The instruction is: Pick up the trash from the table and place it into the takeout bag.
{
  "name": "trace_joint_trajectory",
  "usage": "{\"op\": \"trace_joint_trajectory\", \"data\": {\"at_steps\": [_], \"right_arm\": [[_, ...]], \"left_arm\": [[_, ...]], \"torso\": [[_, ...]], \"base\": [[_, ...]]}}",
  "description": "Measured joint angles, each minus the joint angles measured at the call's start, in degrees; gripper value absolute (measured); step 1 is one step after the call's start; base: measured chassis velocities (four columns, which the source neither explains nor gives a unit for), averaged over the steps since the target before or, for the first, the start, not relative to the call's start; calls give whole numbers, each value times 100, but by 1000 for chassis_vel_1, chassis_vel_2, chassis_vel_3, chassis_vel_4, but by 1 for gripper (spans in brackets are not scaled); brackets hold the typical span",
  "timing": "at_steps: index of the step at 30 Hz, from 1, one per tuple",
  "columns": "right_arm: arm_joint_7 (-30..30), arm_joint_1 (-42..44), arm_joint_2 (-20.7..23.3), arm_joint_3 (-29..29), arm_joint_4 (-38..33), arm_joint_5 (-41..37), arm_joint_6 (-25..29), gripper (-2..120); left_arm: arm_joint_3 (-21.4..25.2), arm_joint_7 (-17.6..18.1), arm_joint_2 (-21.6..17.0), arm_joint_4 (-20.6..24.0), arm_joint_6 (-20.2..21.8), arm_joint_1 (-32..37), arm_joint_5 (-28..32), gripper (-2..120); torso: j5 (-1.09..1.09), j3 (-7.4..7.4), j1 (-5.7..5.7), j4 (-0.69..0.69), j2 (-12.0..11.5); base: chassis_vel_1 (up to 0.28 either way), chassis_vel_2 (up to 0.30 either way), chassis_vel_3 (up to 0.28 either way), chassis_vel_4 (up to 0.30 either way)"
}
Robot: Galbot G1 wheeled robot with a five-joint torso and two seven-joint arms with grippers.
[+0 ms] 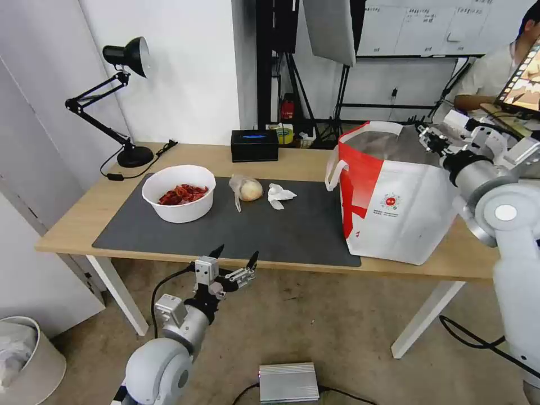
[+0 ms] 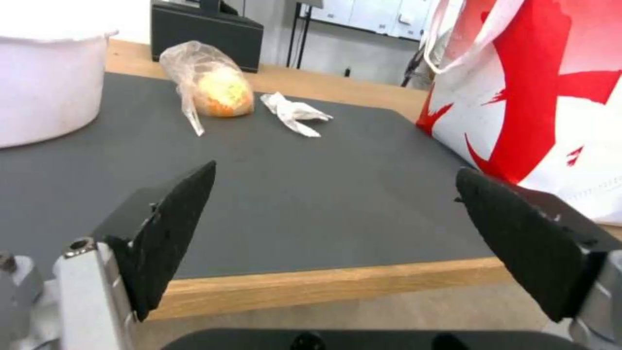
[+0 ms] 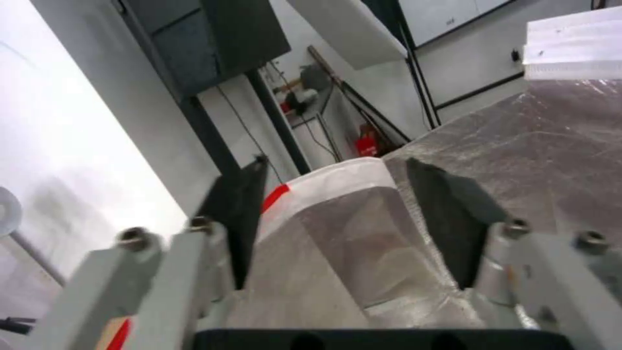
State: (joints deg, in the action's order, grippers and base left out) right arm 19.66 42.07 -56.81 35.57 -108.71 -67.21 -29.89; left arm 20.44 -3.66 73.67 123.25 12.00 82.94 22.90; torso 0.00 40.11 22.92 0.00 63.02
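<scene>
On the dark grey mat of the table lie 3 pieces of trash: the white bowl of red scraps, the clear bag with the tan bun inside it, and the crumpled white tissue just beside the bun. The takeout bag stands upright at the mat's right end, mouth open, foil lining showing. The right gripper hangs over that open mouth, its fingers apart and holding nothing. The left gripper sits at the table's near edge, above the tabletop, fingers spread wide and empty. A black box and black desk lamp stand along the far edge.
</scene>
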Motion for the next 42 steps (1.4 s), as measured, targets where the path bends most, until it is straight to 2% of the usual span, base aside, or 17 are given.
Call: {"op": "trace_joint_trajectory", "data": {"at_steps": [2, 7, 8, 13, 18, 25, 28, 29, 32, 42], "right_arm": [[0, 9, -2, 0, -30, -17, 0, 68], [0, 14, -16, 0, -84, -104, 0, 78], [0, 14, -26, 0, -147, -256, 0, 87], [1, 16, -22, -13, -455, -550, 2, 100], [-26, 28, 11, -14, -708, -831, 47, 100], [-385, 259, 49, -76, -1182, -899, 49, 100], [-1015, 750, 107, -237, -1564, -483, -87, 100], [-1015, 750, 107, -237, -1564, -483, -87, 100], [-1572, 1250, 253, -347, -1805, 126, -247, 100], [-2446, 2402, 420, -432, -1971, 1379, -231, 100]], "left_arm": [[15, 0, -2, 23, 0, 18, 0, 100], [24, 0, -1, 37, 0, 25, 0, 100], [29, 1, 2, 45, 0, 27, 0, 100], [73, 2, 1, 85, 0, 40, 3, 100], [128, 2, -4, 131, -1, 60, 18, 100], [240, 0, -37, 182, -8, 64, 36, 100], [277, -7, -64, 204, -25, 58, 61, 100], [277, -7, -64, 204, -25, 58, 61, 100], [316, -27, -96, 185, -87, 23, 78, 100], [511, -132, -259, 86, -219, 50, 173, 100]], "torso": [[0, 0, 0, 0, 0], [0, 0, 0, 0, 0], [0, 0, 0, 0, 0], [-1, 0, 0, 0, 0], [0, 0, 0, 0, 0], [-1, 0, 0, 0, 0], [-1, 0, 0, 1, 0], [-1, 0, 0, 1, 0], [-1, 0, 0, 0, 0], [0, 0, 0, 0, 1]], "base": [[0, 0, 0, 0], [0, 0, 0, 0], [0, 0, 0, 0], [0, 0, 0, 0], [0, 0, 0, 0], [0, 0, 0, 0], [0, 0, 0, 0], [0, 0, 0, 0], [0, 0, 0, 0], [0, 0, 0, 0]]}}
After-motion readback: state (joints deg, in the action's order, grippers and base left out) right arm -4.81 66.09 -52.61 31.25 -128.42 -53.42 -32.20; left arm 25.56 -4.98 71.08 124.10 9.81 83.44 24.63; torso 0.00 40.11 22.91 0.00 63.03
